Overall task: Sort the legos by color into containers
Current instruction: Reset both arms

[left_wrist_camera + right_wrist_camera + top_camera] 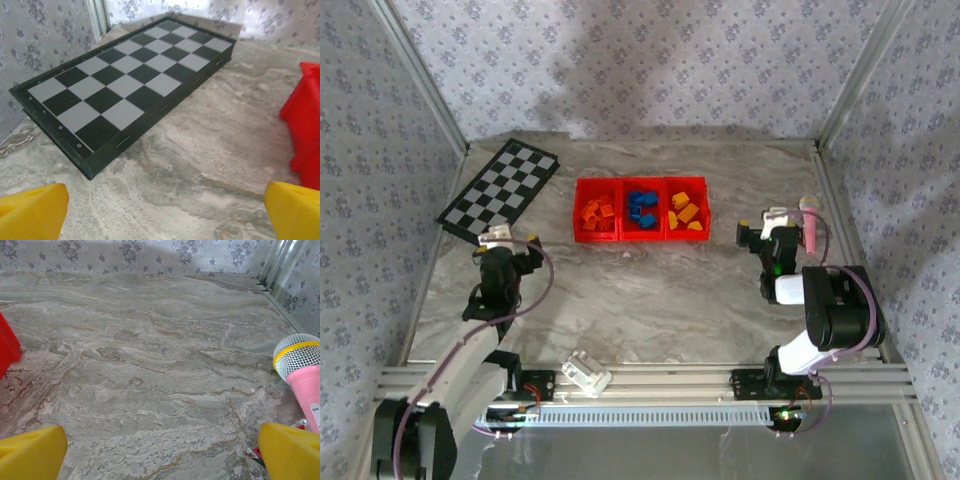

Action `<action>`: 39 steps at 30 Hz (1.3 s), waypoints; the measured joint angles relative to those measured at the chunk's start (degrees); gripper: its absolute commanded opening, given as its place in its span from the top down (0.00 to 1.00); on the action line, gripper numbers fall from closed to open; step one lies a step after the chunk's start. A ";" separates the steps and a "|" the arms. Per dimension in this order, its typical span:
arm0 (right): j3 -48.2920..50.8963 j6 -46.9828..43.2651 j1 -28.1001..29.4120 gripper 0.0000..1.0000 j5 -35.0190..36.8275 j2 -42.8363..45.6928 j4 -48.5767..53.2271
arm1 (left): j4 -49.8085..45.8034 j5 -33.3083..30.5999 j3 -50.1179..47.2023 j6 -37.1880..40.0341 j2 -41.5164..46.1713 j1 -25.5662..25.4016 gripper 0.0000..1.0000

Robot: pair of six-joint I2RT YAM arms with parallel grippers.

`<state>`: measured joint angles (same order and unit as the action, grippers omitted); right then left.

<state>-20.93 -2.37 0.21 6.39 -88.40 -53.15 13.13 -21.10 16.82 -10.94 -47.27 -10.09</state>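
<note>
Yellow-tipped hands agape, both empty

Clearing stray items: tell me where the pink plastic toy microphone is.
In the top view, the pink plastic toy microphone sits at the right side of the table, beside the right gripper.

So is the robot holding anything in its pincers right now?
No, nothing is held. The left pincer and the right pincer both stand open and empty above the grey marbled table.
</note>
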 measured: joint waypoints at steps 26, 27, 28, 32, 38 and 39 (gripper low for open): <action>0.00 0.44 -0.46 0.00 0.28 0.00 2.47 | 34.27 6.97 4.13 6.27 -40.87 9.97 0.00; 0.00 0.44 -0.46 0.00 0.28 0.00 2.47 | 34.27 6.88 4.15 6.43 -40.87 9.77 0.00; 0.00 0.44 -0.46 0.00 0.28 0.00 2.47 | 34.27 6.58 4.15 6.47 -40.87 9.60 0.00; 0.00 0.44 -0.46 0.00 0.28 0.00 2.47 | 34.27 6.54 4.20 6.86 -40.87 8.72 0.00; 0.00 0.44 -0.46 0.00 0.28 0.00 2.49 | 34.27 6.51 4.26 6.88 -40.87 8.68 0.00; 0.00 0.44 -0.46 0.00 0.28 0.00 2.49 | 34.27 6.51 4.26 6.88 -40.87 8.68 0.00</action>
<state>-20.93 -1.93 -0.25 6.68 -88.40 -50.65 47.40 -14.59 21.08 -4.05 -88.14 -1.41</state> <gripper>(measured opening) 0.997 0.995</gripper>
